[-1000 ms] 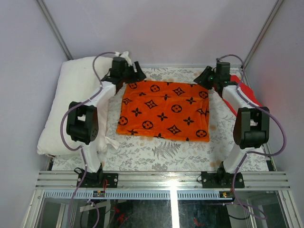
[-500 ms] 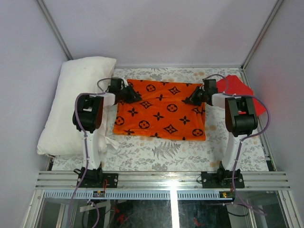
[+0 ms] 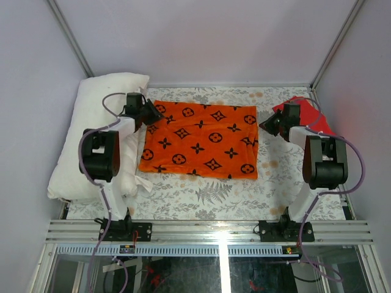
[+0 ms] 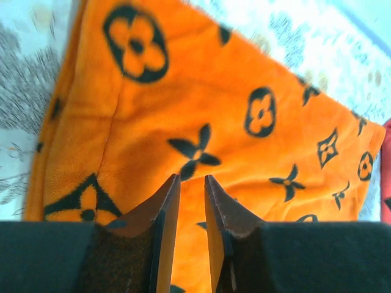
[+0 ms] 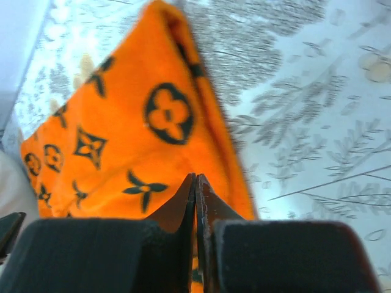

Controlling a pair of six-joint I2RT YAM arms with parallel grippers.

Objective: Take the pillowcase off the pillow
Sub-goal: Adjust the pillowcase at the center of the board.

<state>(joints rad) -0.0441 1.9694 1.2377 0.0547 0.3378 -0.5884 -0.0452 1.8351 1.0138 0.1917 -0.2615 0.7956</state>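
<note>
The orange pillowcase (image 3: 198, 139) with black motifs lies flat in the middle of the table, empty. The plump white pillow (image 3: 91, 128) lies apart from it along the left side. My left gripper (image 3: 153, 112) is at the pillowcase's far left corner. In the left wrist view its jaws (image 4: 190, 177) stand a narrow gap apart with nothing pinched between them. My right gripper (image 3: 267, 124) sits just off the pillowcase's right edge. In the right wrist view it (image 5: 195, 176) is shut with nothing between the fingers, and the pillowcase (image 5: 122, 122) lies beyond the tips.
A folded red cloth (image 3: 308, 113) lies at the far right behind the right arm. A floral table covering (image 3: 208, 195) spreads under everything. Enclosure walls stand close on three sides, and a metal rail (image 3: 214, 232) runs along the near edge.
Both grippers came down from the back edge and closed. The pillowcase slid left toward the pillow with the left gripper. The right gripper has come off its right edge.
</note>
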